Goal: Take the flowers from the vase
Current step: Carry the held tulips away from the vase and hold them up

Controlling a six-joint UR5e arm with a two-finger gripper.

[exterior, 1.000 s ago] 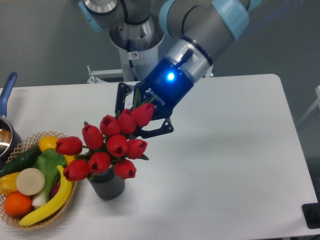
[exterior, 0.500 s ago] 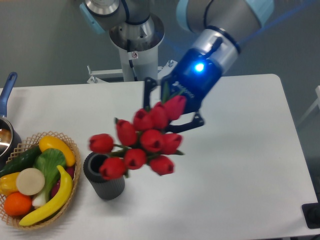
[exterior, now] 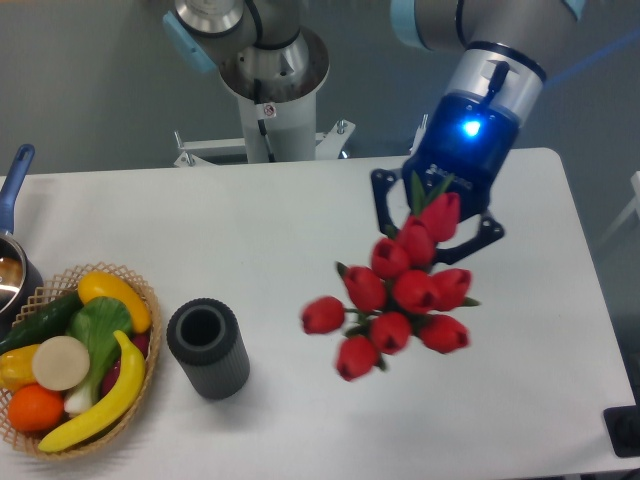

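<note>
- Gripper (exterior: 432, 212) clamped on the stem end of the red tulip bunch (exterior: 400, 295), buds hanging down and left, airborne over the white table (exterior: 300, 210).
- Wicker basket (exterior: 140, 385) of fruit and vegetables at far left.
- Ribbed grey vase (exterior: 208, 349) upright beside the basket, mouth empty, well apart from the bunch.
- Judged: pick done; nothing left but the hold.

Ten red tulip buds (exterior: 400, 292), one vase (exterior: 208, 348)
</note>
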